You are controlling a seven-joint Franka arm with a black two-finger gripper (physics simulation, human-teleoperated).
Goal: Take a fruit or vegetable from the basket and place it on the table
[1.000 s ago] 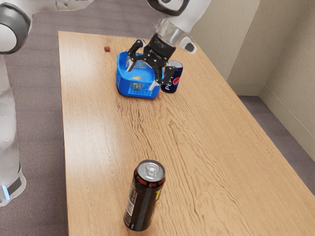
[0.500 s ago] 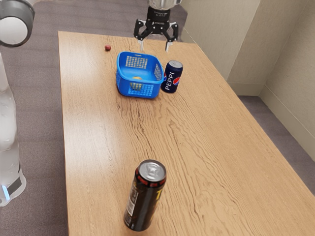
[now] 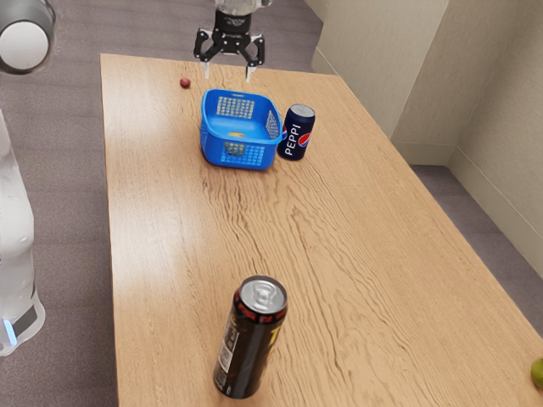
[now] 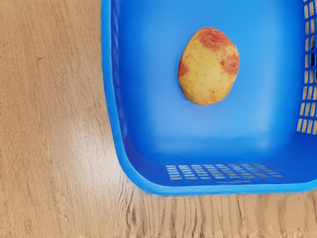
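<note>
My gripper (image 3: 227,75) hangs open and empty above the table (image 3: 178,229), its two fingers well apart with nothing between them. The potato (image 4: 208,67), yellow with reddish patches, lies on the floor of the blue plastic basket (image 3: 242,142), clear of the walls that I can see around it. So I judge the task to be at its start: no grasp made, no lift made, and the potato not yet on the wood. What is left for me is nearly everything: lining up over the potato, going down inside the rim, closing on it from two sides, raising it clear and setting it down outside. A small red ball-like thing (image 3: 185,83) sits on the table near its far end, and a green round thing (image 3: 538,373) is cut off by the exterior view's right edge; I can't tell what either is, and I wouldn't count them as my job done. The Peppi can (image 3: 296,133) stands upright just beside the basket, so the bare wood nearer the tall black can (image 3: 248,339) seems a better place to put the potato down.
</note>
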